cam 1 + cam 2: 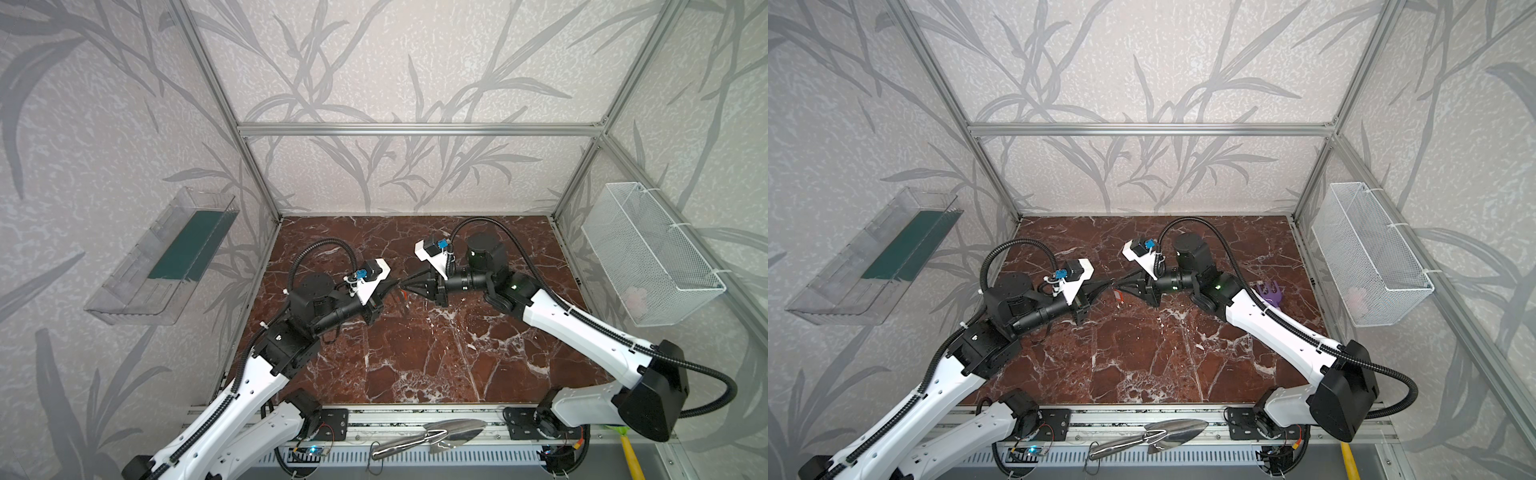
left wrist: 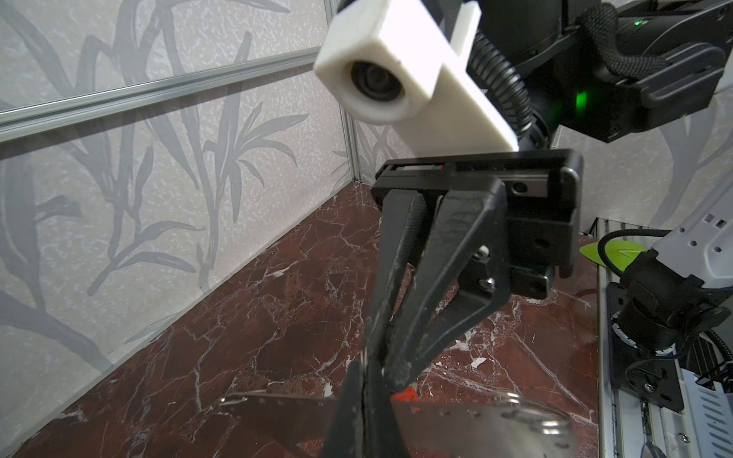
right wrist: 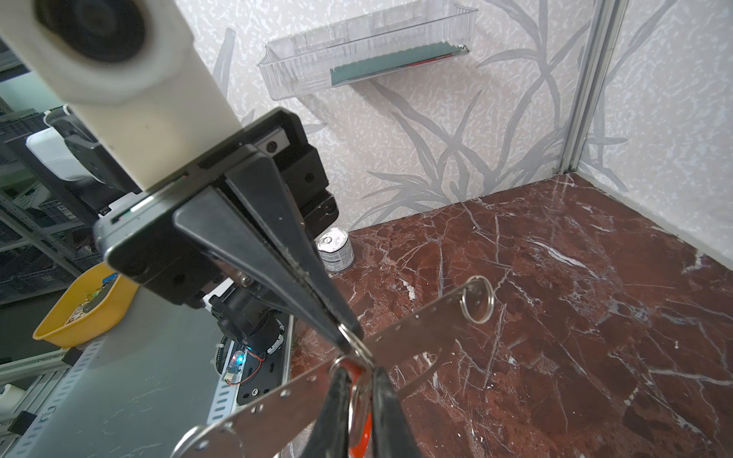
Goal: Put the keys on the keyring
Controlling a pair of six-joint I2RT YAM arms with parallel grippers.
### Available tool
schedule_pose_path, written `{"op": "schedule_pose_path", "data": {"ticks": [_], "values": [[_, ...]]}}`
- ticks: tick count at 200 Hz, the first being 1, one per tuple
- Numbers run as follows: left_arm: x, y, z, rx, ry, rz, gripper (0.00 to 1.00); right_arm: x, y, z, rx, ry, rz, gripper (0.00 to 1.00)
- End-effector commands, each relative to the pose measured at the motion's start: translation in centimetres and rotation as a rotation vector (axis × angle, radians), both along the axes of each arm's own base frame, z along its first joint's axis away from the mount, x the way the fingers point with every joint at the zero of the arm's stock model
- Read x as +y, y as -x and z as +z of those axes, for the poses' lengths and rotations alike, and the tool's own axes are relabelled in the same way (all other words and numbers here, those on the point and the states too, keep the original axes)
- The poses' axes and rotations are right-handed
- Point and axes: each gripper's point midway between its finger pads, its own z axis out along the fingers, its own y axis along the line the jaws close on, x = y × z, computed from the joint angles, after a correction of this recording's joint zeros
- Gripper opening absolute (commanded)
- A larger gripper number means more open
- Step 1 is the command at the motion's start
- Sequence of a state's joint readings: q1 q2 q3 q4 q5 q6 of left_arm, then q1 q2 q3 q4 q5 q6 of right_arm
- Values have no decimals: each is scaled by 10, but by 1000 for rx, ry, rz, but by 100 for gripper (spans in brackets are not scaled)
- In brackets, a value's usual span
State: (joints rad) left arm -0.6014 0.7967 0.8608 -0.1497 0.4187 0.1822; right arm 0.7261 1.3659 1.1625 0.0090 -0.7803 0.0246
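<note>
In both top views my two grippers meet tip to tip above the middle of the marble floor. My left gripper (image 2: 364, 365) is shut on the keys (image 2: 456, 420), a flat grey plate with a row of small dots, held level above the floor. A loose wire ring (image 3: 478, 299) hangs from the plate's far end. My right gripper (image 3: 359, 372) is shut on the keyring (image 3: 359, 400), a wire loop with a red tag, pressed against the plate's edge right at the left fingertips (image 3: 349, 337). The red tag (image 1: 404, 294) shows just below the joined tips.
A tin can (image 3: 335, 250) stands by the left wall. A purple object (image 1: 1271, 293) lies behind my right arm. A steel trowel (image 1: 436, 436) rests on the front rail. A wire basket (image 1: 652, 257) and a clear shelf (image 1: 166, 257) hang on the side walls.
</note>
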Motion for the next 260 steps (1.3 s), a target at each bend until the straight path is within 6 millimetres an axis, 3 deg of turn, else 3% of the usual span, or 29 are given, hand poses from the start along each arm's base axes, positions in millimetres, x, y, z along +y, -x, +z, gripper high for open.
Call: {"op": "schedule_pose_path", "data": {"ticks": [1,92,162,227,260], "values": [[-1,6,7,-28,16,-24,0,0,3,9,-21,-21,25,13],[-6,9,6,-10,19,-61,0,6,2,11,-6,-44,57,11],[-6,9,6,-13,19,-58,0,9,8,14,1,-63,98,0],[-1,2,5,-12,11,-10,0,5,7,13,-19,-40,76,0],[7,-3,10,-24,16,46,23,0,-1,2,-35,44,17,0]]}}
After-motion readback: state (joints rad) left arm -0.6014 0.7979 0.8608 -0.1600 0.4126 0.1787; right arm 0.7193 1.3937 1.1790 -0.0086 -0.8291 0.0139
